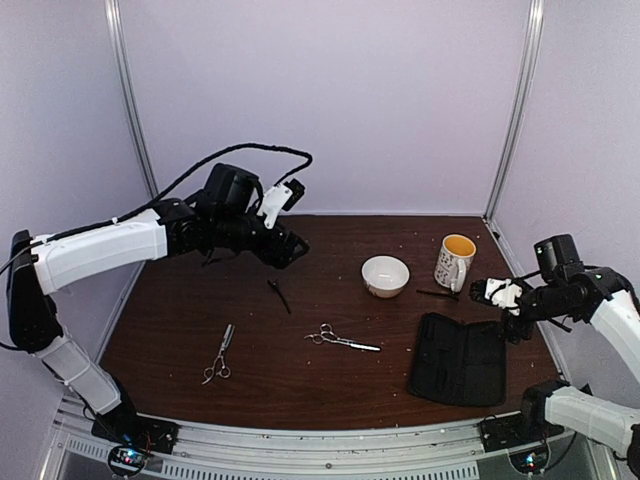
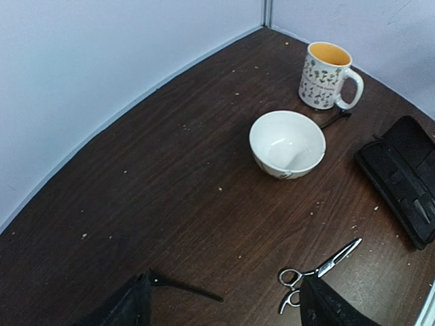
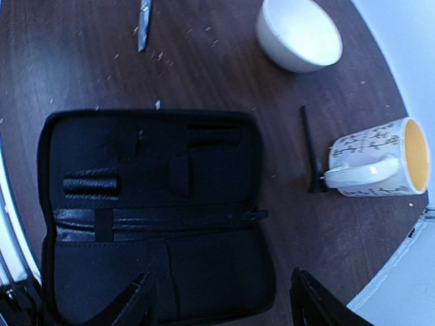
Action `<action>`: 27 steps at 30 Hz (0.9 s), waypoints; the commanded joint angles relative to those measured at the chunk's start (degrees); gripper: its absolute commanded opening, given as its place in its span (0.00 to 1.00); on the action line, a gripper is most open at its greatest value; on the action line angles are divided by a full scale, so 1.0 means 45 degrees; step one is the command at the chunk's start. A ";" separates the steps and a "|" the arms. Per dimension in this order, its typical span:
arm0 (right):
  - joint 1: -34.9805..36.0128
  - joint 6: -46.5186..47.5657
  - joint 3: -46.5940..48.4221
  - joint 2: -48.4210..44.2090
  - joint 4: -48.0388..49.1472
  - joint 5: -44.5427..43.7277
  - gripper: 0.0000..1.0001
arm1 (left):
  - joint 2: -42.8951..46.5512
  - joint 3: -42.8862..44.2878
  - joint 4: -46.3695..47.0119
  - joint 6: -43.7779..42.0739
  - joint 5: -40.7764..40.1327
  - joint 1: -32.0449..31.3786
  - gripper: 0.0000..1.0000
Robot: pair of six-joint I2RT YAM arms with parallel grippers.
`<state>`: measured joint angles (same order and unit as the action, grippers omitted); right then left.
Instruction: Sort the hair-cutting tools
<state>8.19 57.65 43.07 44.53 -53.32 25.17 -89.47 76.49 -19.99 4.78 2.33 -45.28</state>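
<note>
Two silver scissors lie on the dark wood table, one at the front left (image 1: 218, 354) and one near the middle (image 1: 341, 340), its ringed handles showing in the left wrist view (image 2: 318, 270). A thin black stick (image 1: 279, 295) (image 2: 187, 288) lies just below my left gripper (image 1: 288, 249) (image 2: 224, 316), which hovers open and empty above it. Another black stick (image 1: 437, 294) (image 3: 309, 149) lies beside the mug. My right gripper (image 1: 495, 293) (image 3: 221, 309) hangs open and empty over the far end of the open black case (image 3: 156, 210).
A white bowl (image 1: 385, 275) (image 2: 287, 145) stands right of centre, with a white mug (image 1: 456, 261) (image 3: 377, 159) with a yellow inside behind it to the right. The black case (image 1: 458, 358) lies open at the front right. Walls close in the back and sides.
</note>
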 commanded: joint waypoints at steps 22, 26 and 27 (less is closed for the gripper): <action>0.7806 -0.0337 -0.1139 0.3860 0.1704 -0.3669 0.34 | 0.1973 -0.0357 0.0047 -0.2457 -0.3941 0.0032 0.86; 0.8886 -0.0499 -0.0739 0.5817 0.3086 -0.3974 0.14 | 0.2090 -0.0384 0.0067 -0.2505 -0.3915 0.0042 0.86; 0.9063 -0.0488 -0.0571 0.6277 0.3315 -0.4014 0.12 | 0.2138 -0.0409 0.0094 -0.2538 -0.3952 0.0052 0.86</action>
<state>46.00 57.10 38.59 67.02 -45.58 9.21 -81.89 75.24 -21.47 -5.45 -14.41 -45.25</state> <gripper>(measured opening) 0.158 0.859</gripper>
